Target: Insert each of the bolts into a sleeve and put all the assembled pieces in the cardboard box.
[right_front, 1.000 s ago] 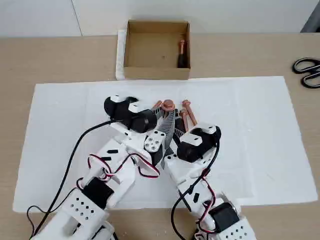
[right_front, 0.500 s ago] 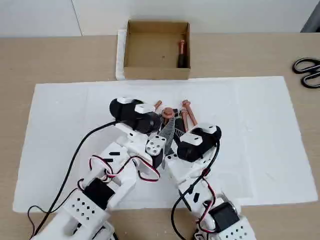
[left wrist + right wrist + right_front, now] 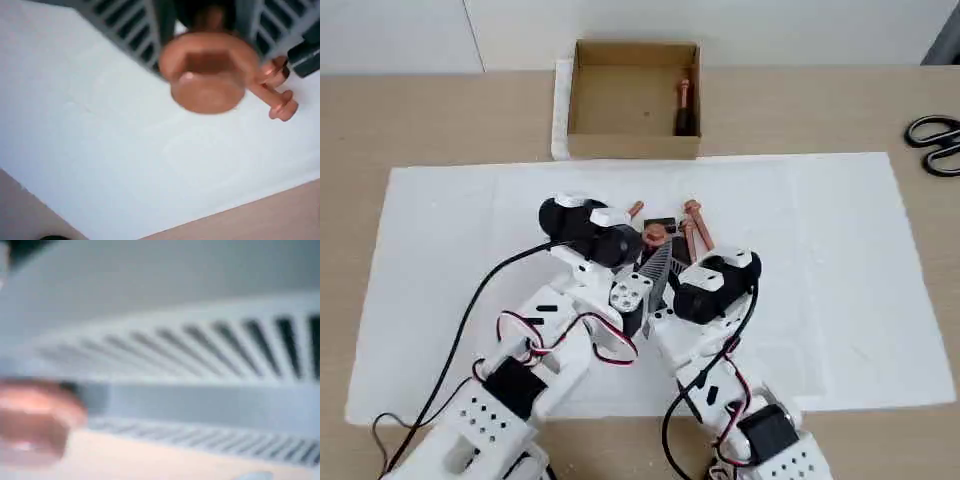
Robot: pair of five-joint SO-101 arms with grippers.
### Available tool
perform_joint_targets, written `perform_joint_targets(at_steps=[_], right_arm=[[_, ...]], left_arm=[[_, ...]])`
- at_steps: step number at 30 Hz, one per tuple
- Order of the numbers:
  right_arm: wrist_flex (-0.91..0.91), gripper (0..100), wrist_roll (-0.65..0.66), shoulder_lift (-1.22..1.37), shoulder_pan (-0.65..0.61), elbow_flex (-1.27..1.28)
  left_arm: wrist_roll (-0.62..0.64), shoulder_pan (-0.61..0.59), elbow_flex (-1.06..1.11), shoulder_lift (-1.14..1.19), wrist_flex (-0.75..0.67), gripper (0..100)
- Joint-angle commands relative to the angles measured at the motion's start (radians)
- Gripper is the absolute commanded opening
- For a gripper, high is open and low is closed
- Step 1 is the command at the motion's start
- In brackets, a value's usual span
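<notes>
You are early in the job. The cardboard box (image 3: 582, 100) at the far side of the tabletop (image 3: 420, 110) holds one finished piece (image 3: 685, 105), a copper bolt seated in a dark sleeve, lying against the box's right wall. The rest of the box floor is bare cardboard.

Everything else sits on the white sheet (image 3: 840, 260) in front of the box. Your left hand (image 3: 207, 20) is open around a bolt (image 3: 209, 70). In the left wrist view its broad copper head faces the camera, with the shank in a dark sleeve between the ribbed jaws. In the high view that bolt is over the middle of the sheet, just in front of both arms.

Two loose bolts (image 3: 693, 228) lie side by side just to its right, and another bolt (image 3: 635, 210) pokes out just to its left. A small dark piece (image 3: 661, 221) lies just beyond that bolt. I judge it to be a sleeve, but I cannot be sure.

Your right hand (image 3: 672, 260) crowds in close against the left one. Its own view is too blurred to read, so I cannot tell whether it is holding anything.

By my reckoning the bolt between your jaws is already joined to a sleeve, the three loose bolts are unassembled, and all of them have yet to reach the box. A pair of scissors (image 3: 935, 140) lies well apart at the tabletop's right edge.
</notes>
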Motion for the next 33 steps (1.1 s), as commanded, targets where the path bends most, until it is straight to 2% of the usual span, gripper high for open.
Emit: perform_joint_targets(at_steps=[1, 5, 14, 19, 24, 26, 31, 33], right_arm=[[0.001, 0.4, -0.005, -0.015, -0.001, 0.008], [0.001, 0.4, -0.005, -0.015, -0.001, 0.008], [0.005, 0.4, -0.005, -0.012, 0.004, 0.008], [0.097, 0.4, -0.005, -0.013, 0.013, 0.008], [0.108, 0.4, 0.009, -0.015, 0.101, -0.002], [0.133, 0.4, 0.061, -0.015, 0.154, -0.021], [0.208, 0.4, 0.150, -0.012, 0.266, -0.158], [0.208, 0.4, 0.172, -0.005, 0.294, -0.221]], left_arm=[[0.000, 0.011, -0.085, -0.015, 0.118, 16], [-0.003, 0.002, -0.179, -0.015, 0.207, 16], [-0.003, -0.123, -0.306, -0.015, 0.318, 16], [-0.002, -0.347, -0.357, -0.015, 0.358, 16], [-0.011, -0.597, -0.303, -0.015, 0.413, 16], [-0.064, -0.663, -0.278, -0.015, 0.443, 16], [-0.296, -0.770, -0.231, -0.015, 0.535, 16], [-0.333, -0.787, -0.202, -0.015, 0.539, 16]])
